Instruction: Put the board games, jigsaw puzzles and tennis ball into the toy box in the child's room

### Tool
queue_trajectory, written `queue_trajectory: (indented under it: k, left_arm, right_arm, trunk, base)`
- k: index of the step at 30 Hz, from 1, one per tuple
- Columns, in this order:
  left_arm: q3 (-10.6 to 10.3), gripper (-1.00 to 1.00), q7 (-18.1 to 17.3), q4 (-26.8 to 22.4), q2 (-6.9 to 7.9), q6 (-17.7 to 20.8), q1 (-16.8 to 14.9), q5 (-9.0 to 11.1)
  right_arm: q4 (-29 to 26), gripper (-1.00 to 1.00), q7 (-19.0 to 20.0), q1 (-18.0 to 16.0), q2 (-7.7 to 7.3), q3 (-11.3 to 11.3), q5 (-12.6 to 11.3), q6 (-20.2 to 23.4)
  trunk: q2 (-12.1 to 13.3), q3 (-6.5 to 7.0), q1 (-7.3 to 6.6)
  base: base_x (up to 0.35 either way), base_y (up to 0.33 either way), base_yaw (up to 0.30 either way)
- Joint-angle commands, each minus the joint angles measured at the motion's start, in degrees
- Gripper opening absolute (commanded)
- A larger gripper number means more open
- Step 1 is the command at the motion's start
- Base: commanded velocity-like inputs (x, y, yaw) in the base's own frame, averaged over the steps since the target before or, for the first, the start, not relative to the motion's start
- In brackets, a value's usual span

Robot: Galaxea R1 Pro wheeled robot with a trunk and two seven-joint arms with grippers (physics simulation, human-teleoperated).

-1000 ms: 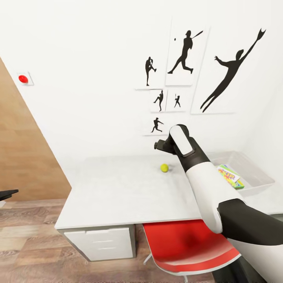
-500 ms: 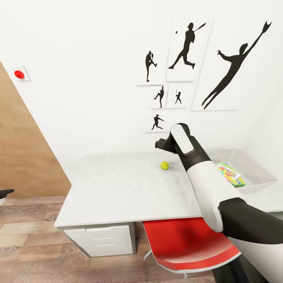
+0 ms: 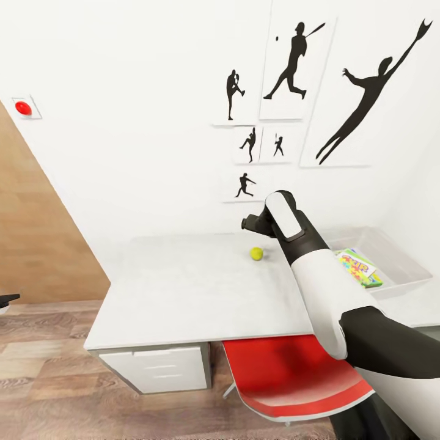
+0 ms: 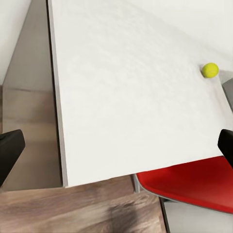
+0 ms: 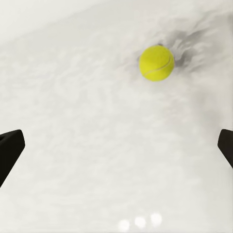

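The small yellow-green tennis ball lies free on the long pale grey-white table, near its rear edge. Your right gripper hangs over it, jaws spread wide, empty. The shallow grey toy box at the right end holds a bright printed box. Your left gripper is likewise wide and empty.

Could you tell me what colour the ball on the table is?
Yellow-green; the tennis ball shows best in the right wrist view.

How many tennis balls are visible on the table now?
1. The tennis ball lies on the table, near the back edge, just ahead of the right hand. The arm may hide others.
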Motion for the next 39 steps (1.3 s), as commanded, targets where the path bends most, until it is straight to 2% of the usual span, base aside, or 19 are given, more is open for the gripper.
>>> queue_trajectory:
  k: [1,13,22,25,27,30,39]
  left_arm:
    - [0.2,1.0,-0.5,0.0,-0.02,0.6,-0.1,-0.6]
    - [0.2,1.0,-0.5,0.1,-0.09,0.9,-0.1,-0.3]
    - [0.3,1.0,-0.5,2.5,0.08,1.1,-0.1,-0.1]
    - [0.2,1.0,-0.5,3.3,0.88,1.7,-0.1,1.6]
    - [0.2,1.0,-0.5,4.9,1.6,2.1,-0.1,4.0]
    - [0.1,1.0,-0.5,6.3,2.28,2.2,-0.1,6.0]
    - [0.1,1.0,-0.5,7.0,3.42,2.3,-0.1,7.0]
  right_arm:
    - [0.0,1.0,-0.6,-0.1,-0.03,0.1,-0.5,0.1]
    - [0.3,1.0,-0.4,-0.1,-0.11,0.1,-0.5,0.1]
    - [0.3,1.0,-0.4,-0.1,-0.12,0.1,-0.5,0.1]
    - [0.3,1.0,-0.3,-0.1,-0.19,0.0,-0.5,0.1]
    - [0.3,1.0,-0.3,-0.1,-0.25,0.0,-0.5,0.1]
    - [0.3,1.0,-0.3,-0.1,-0.28,0.0,-0.5,0.1]
    - [0.2,1.0,-0.3,-0.1,-0.29,-0.1,-0.5,0.1]
  trunk:
    - [-0.1,-0.21,0.03]
    - [-0.1,-1.35,0.03]
    - [-0.1,-2.2,0.03]
    - [-0.1,-2.49,0.03]
    - [-0.1,-2.68,0.03]
    - [-0.1,-2.96,0.03]
    - [-0.1,-3.82,0.03]
  base:
    - [0.0,0.0,0.0]
    - [0.0,0.0,0.0]
    - [0.0,0.0,0.0]
    - [0.0,0.0,0.0]
    - [0.0,0.0,0.0]
    - [0.0,0.0,0.0]
    - [0.0,0.0,0.0]
